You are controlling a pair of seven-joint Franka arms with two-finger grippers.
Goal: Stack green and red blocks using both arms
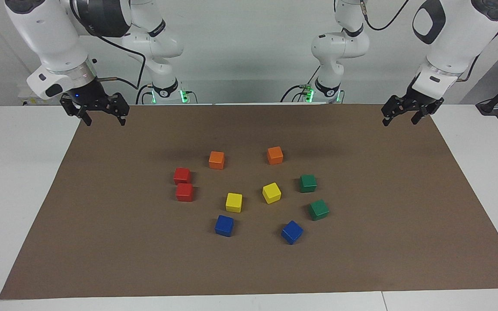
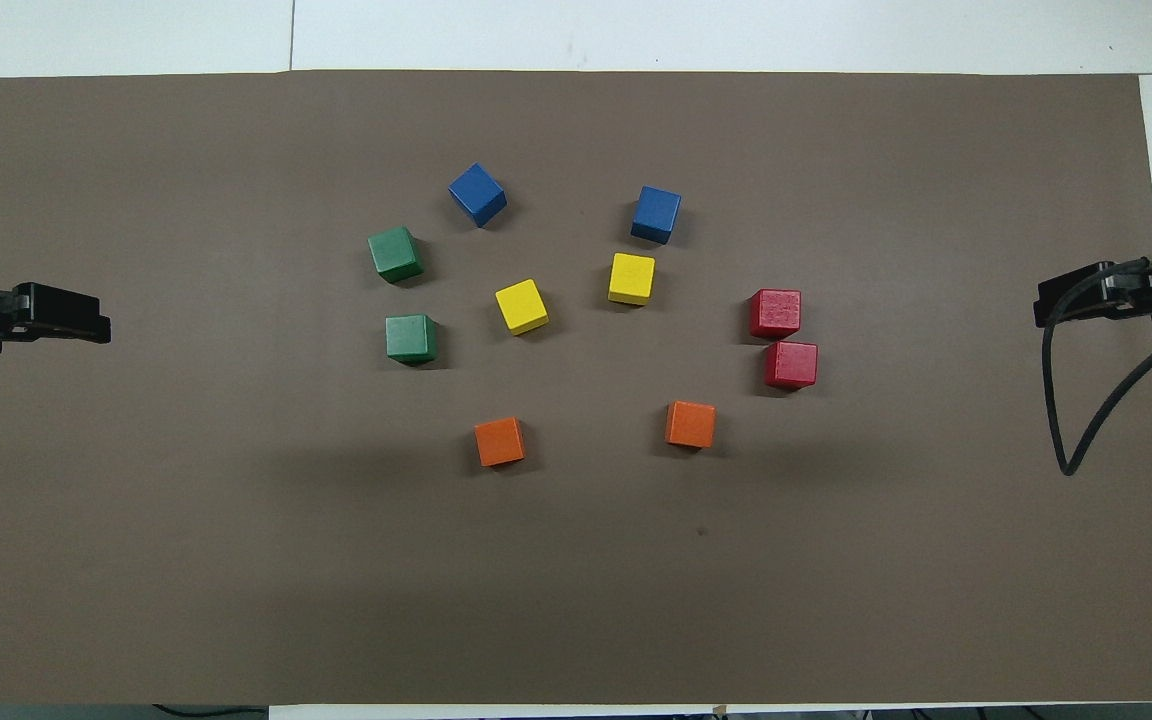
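Observation:
Two red blocks (image 1: 182, 176) (image 1: 184, 192) sit side by side, not quite touching, on the brown mat toward the right arm's end; from overhead they are the red blocks (image 2: 775, 313) (image 2: 791, 364). Two green blocks (image 1: 308, 183) (image 1: 318, 209) lie a little apart toward the left arm's end, the same green blocks (image 2: 410, 338) (image 2: 395, 253) as seen from overhead. My right gripper (image 1: 104, 120) (image 2: 1076, 300) hangs open and empty over the mat's edge at its own end. My left gripper (image 1: 400, 121) (image 2: 66, 318) hangs open and empty over the opposite edge. Both arms wait.
Two orange cubes (image 1: 216, 160) (image 1: 275, 155) lie nearest the robots, two yellow cubes (image 1: 234, 202) (image 1: 271, 192) in the middle, two blue cubes (image 1: 224, 225) (image 1: 292, 232) farthest. The brown mat (image 1: 383, 259) covers the white table (image 1: 11, 181). A black cable (image 2: 1086, 400) loops below the right gripper.

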